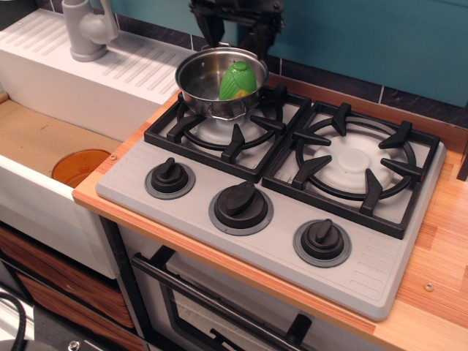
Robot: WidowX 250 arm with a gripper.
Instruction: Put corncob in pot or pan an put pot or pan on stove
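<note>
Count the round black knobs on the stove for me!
3, in a row along the front of the grey toy stove: left black round knob, middle knob, right knob. None seem hidden.
</note>
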